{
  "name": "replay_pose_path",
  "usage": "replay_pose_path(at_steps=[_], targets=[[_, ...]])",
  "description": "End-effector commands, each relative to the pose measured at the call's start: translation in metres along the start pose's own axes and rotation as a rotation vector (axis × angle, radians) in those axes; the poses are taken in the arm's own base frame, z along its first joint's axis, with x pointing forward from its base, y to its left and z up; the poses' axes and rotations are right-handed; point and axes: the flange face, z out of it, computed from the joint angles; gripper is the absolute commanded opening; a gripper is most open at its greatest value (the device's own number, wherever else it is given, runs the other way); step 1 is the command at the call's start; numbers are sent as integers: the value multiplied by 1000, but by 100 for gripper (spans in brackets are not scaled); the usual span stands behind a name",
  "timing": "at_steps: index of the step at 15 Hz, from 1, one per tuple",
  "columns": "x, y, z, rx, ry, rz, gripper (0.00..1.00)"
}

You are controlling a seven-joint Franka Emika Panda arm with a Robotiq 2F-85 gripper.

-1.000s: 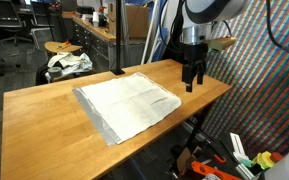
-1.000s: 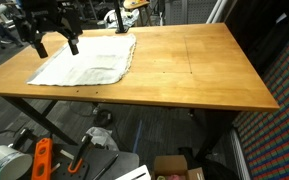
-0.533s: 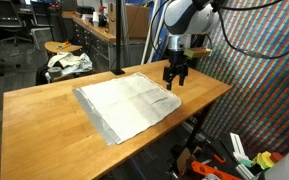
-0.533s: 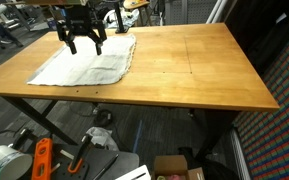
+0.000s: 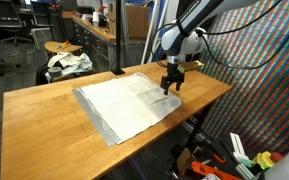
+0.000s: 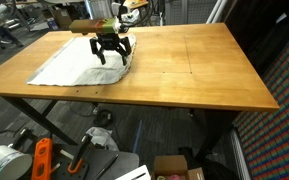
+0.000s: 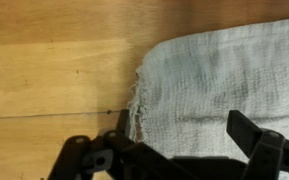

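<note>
Your gripper [image 5: 170, 88] wide open over towel [image 5: 124, 104] edge, probably not touching. Approach step; next needs straight drop onto hem.

I see a matt, coarse-woven grey cloth [image 7: 224, 85] with a frayed edge on the smooth, lightly glossy wooden surface [image 7: 54, 60].

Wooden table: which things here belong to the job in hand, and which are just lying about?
In hand: flat white cloth spread on the wooden table; open black pincer above the cloth's edge.
Lying about: crumpled white cloth beyond the table; orange tool and cardboard box below it.
</note>
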Motion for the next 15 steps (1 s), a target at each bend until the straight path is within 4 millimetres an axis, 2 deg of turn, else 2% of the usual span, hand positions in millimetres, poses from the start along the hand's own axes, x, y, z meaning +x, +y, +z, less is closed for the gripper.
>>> replay_pose_path(at_steps=[1,9,15], targets=[[8,27,15,-18,0,-10,100],[4,53,38,90,6,-114,100],[2,58,39,208,53,-185,100]])
